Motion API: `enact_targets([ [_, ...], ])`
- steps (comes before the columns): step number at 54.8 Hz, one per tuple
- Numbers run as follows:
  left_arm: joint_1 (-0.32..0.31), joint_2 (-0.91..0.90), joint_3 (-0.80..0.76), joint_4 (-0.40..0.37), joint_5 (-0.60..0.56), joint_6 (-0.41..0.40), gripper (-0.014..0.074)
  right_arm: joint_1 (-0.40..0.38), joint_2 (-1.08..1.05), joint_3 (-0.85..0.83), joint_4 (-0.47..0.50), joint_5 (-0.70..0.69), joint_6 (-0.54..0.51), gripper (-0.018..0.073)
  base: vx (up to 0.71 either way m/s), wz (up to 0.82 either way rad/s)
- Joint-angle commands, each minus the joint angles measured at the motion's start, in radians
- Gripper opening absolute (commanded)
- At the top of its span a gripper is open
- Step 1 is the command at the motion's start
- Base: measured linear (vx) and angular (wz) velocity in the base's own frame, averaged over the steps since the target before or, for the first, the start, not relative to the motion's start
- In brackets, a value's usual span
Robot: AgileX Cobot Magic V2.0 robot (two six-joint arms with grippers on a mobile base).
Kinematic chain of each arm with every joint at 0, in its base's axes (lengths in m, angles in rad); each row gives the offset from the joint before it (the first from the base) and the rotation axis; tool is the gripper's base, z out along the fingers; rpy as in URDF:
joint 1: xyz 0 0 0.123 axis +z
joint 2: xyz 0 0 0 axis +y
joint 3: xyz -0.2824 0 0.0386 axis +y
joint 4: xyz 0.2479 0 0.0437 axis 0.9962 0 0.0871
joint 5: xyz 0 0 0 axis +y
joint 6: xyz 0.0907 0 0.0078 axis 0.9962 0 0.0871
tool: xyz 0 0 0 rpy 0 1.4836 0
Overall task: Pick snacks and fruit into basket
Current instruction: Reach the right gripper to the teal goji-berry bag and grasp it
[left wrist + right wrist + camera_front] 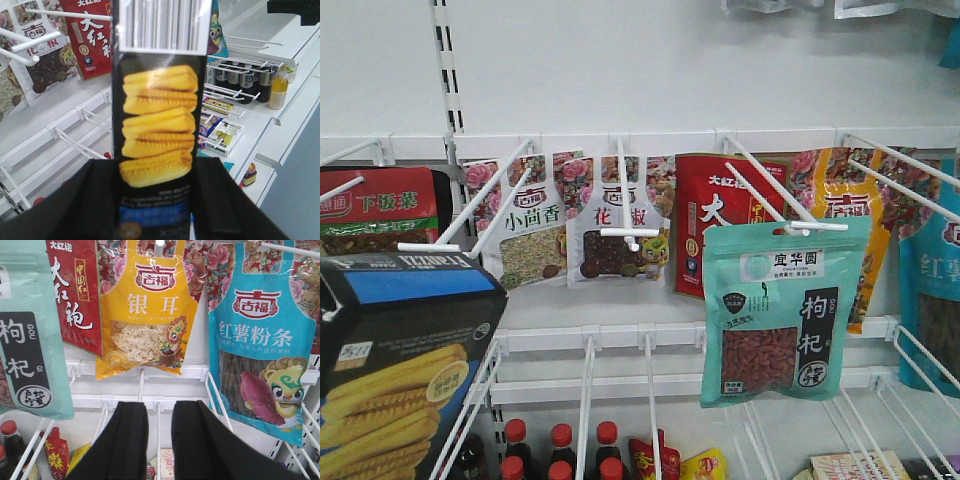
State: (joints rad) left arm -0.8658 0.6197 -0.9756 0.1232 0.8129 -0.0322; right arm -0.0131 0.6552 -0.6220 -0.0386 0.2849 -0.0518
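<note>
The white shelf wall point(620, 80) with its rows of long white hooks fills the front view. The wrist views show only parts of it.

The black Franzzi box point(157, 125) is clamped between the left fingers point(95, 200), which press on both its sides. It stands lengthwise out ahead of them. The left wrist view shows a barcode at its far end, yellow biscuit sticks in the middle and a blue band nearest the fingers. In the front view it shows tilted at the lower left, free of the hooks, with the brand lettering upside down along its top edge.

The blue pouch point(265, 340), marked 古福 and 红薯粉条, hangs above and right of the right fingers point(132, 440).

The teal pouch point(780, 310) hangs on a hook, above and left of the right fingers. Its black label reads 枸杞, beside a window of red berries. The right wrist view cuts it off at the left edge; the front view shows it whole.

The yellow pouch point(150, 315), 古福 银耳, hangs straight above the right fingers, and the red pouch point(75, 295), 大红袍, is to its left.

The right fingers are slightly parted and hold nothing. A white rail and bare wall lie between them and the pouches' lower edges.

Red-capped bottles point(560, 450) stand below and to the left of the right fingers.
</note>
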Motion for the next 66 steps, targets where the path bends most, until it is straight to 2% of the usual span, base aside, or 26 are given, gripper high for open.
enact_targets([
  [1,0.003,0.002,-0.037,0.011,-0.087,0.001,-0.0010,0.002,0.005,-0.035,-0.009,-0.082,-0.008,0.0228,0.00,0.00],
  [66,0.003,0.002,-0.037,0.011,-0.087,0.001,-0.0010,0.002,0.005,-0.035,-0.007,-0.086,-0.005,0.0230,0.00,0.00],
])
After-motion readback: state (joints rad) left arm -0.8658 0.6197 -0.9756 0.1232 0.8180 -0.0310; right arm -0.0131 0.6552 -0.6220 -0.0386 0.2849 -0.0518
